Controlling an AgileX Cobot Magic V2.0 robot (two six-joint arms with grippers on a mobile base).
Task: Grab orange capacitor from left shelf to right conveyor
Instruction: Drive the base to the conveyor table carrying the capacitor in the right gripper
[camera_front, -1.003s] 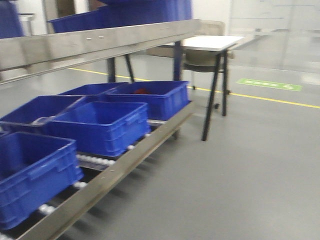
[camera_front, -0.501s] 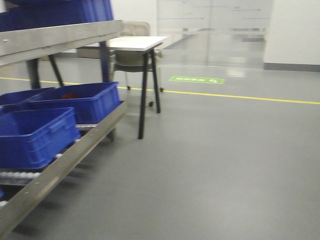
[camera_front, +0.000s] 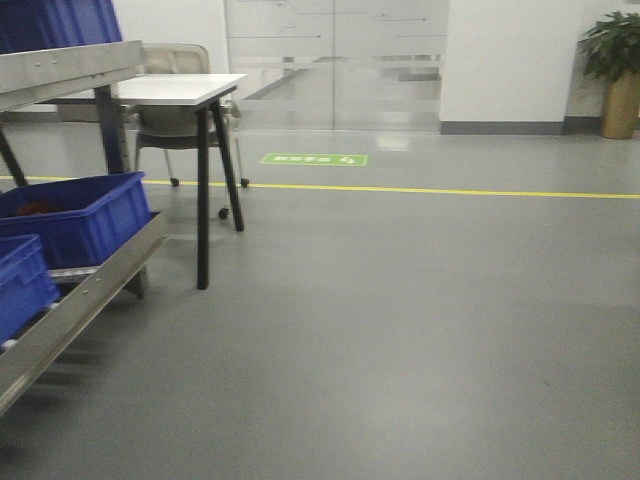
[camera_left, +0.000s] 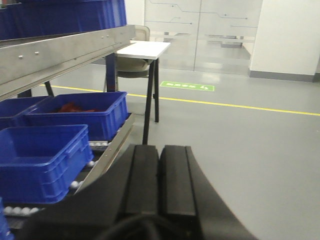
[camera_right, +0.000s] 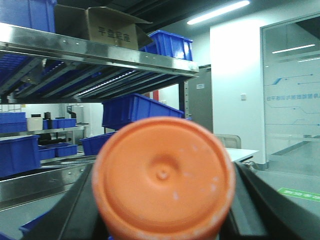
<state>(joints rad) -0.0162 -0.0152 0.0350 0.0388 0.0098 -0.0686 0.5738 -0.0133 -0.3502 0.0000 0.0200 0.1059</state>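
The right tool (camera_right: 164, 212) grasps the orange capacitor (camera_right: 162, 180).
Its flat end fills the lower centre of the right wrist view; the left tool (camera_left: 160, 167) is clenched empty, the left shelf (camera_left: 65, 50) at upper left.

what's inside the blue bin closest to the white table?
Red items lie in the blue bin, too blurred to identify. Its front wall hides the bin's floor and anything lower down.
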